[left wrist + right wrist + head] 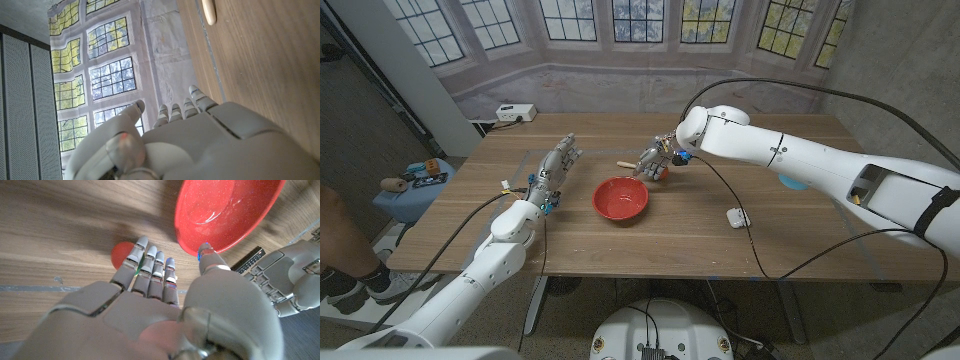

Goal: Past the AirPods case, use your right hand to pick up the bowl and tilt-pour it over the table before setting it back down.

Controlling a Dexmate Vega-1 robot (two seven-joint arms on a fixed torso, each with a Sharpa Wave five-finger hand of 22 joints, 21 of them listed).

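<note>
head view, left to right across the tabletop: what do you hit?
left hand → red bowl → right hand → AirPods case

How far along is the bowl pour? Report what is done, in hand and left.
Done: nothing visible; the red bowl stands upright on the table, unheld. In hand: the right hand hovers open just behind the bowl's rim, fingers spread, beside a small red object. The AirPods case lies to the robot's right of the bowl. The left hand waits, touching nothing. Left: grasp, lift, tilt-pour, set back down.
</note>
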